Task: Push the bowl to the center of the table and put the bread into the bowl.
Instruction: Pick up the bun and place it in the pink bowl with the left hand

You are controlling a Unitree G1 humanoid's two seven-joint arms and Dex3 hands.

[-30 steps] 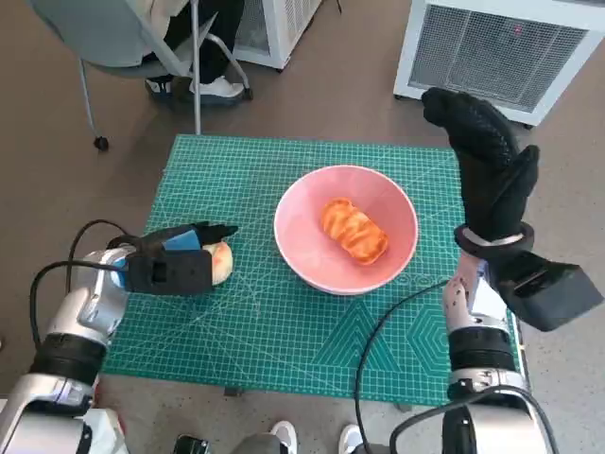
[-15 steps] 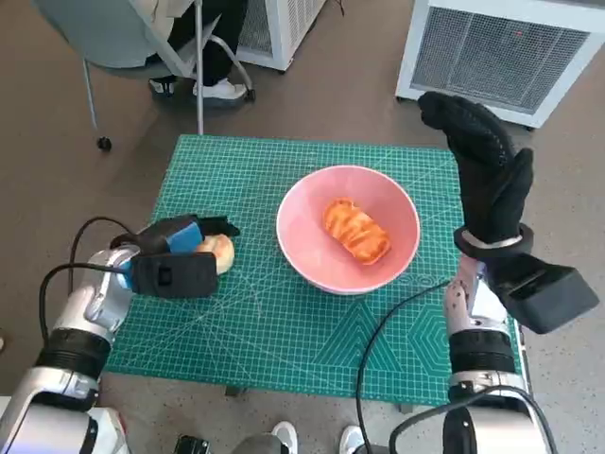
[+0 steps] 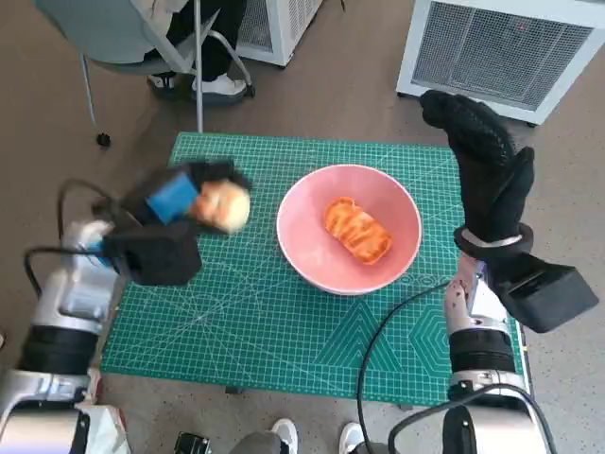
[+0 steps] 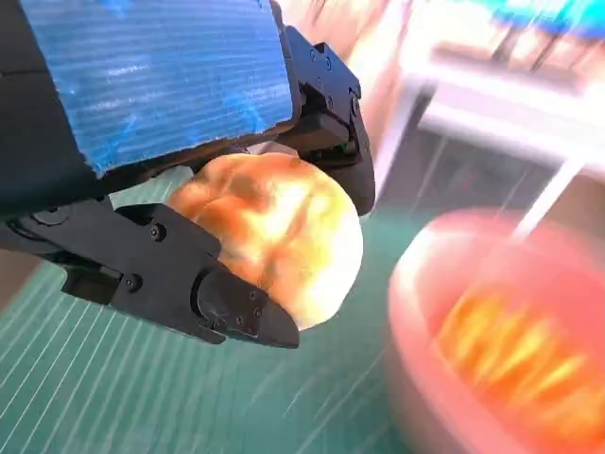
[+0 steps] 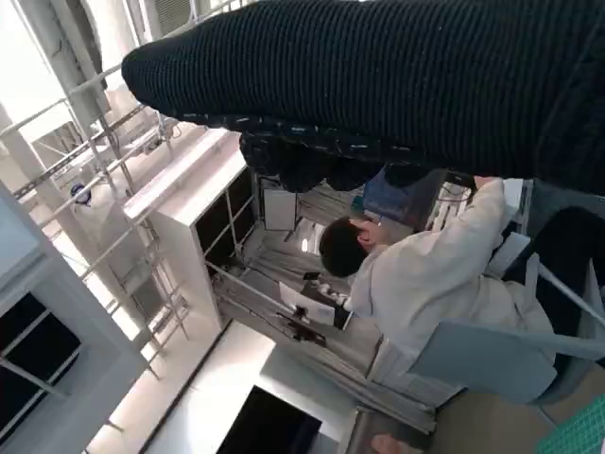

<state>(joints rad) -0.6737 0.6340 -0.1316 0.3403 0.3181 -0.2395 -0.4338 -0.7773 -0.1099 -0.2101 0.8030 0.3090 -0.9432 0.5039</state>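
A pink bowl [image 3: 402,241] sits near the middle of the green cutting mat [image 3: 255,331], with a glazed orange bread [image 3: 356,230] lying in it. My left hand [image 3: 184,203] grips a pale round bun [image 3: 225,205] and holds it lifted above the mat, just left of the bowl. In the left wrist view the bun [image 4: 284,227] sits between the black fingers [image 4: 236,307], with the bowl [image 4: 425,331] and the bread [image 4: 510,350] blurred beyond. My right hand [image 3: 482,161] is raised upright beside the bowl's right edge, fingers straight, holding nothing.
A chair [image 3: 113,38] with a seated person stands beyond the mat's far left corner. A white grilled unit [image 3: 510,47] stands on the floor at the far right. The right wrist view shows a person [image 5: 416,274] in white on a chair.
My left hand has lifted the bun off the mat and carried it up and toward the bowl. The right hand and the bowl have stayed where they were.
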